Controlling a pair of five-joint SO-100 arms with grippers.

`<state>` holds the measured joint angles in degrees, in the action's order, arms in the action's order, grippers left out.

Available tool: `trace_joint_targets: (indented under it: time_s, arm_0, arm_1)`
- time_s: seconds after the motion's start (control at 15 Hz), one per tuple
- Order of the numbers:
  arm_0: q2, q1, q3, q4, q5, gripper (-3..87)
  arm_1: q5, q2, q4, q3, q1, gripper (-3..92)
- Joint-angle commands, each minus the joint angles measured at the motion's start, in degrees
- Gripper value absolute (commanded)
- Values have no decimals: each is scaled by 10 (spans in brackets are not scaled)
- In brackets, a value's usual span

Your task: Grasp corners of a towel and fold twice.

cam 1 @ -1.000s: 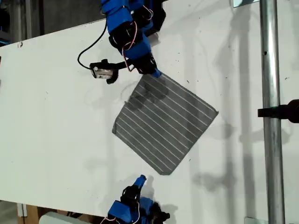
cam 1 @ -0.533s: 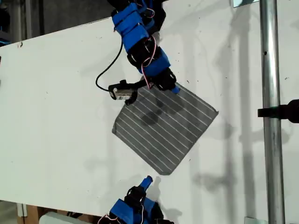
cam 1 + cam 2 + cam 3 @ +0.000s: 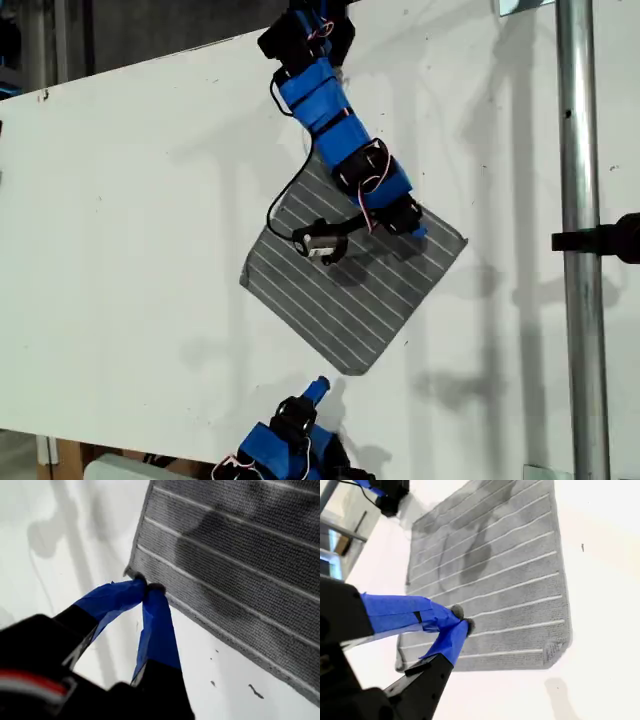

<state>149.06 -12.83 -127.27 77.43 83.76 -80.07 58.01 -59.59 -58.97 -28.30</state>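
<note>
1. The towel (image 3: 350, 290) lies flat and open on the white counter (image 3: 130, 200). It is turned like a diamond, about the middle of the exterior view.
2. My first claw (image 3: 147, 587) is low on the counter, just beside the corner (image 3: 129, 572) that points to the bottom of the exterior view. Its two blue tips are pressed together, and I see no cloth between them.
3. My second claw (image 3: 462, 620) hangs above the striped cloth, reaching toward the corner at the exterior view's right (image 3: 463, 240). Its tips also meet, and it holds nothing.
4. The cloth looks soft, light and limp. I think it will sag and drag when lifted, and it will slide easily on the smooth counter.
5. The best place to take hold is, I judge, on the hemmed tip of a corner. Each claw must first open, then press down a little so that one tip goes under the hem.
6. The risk is that a claw pushes the corner away or wrinkles it instead of pinching it.
</note>
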Motion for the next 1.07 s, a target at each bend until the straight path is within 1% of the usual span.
trace_joint_targets:
  time_s: [0.0,0.2,0.27,0.4,0.53,0.73,0.93,1.0]
  arm_0:
    - [1,-4,23,-3,7,-29]
    - [4,-4,14,-9,6,-29]
    - [6,-4,11,-12,6,-29]
    - [13,-6,0,-18,7,-29]
    - [23,-12,-10,-18,12,-29]
    - [26,-13,-18,-28,9,-29]
    - [27,-16,-18,-30,6,-29]
    - [27,-14,-19,-31,5,-29]
  arm_1:
    - [11,-32,33,61,-10,-2]
    - [5,-109,117,71,-24,-3]
    - [-4,-133,133,71,-27,-3]
    - [-55,-141,127,28,-43,-3]
    - [-127,-91,68,-54,-66,-3]
    - [-183,70,1,-233,-67,-3]
    - [-187,158,-108,-291,-46,-3]
    - [-167,185,-115,-309,-25,-3]
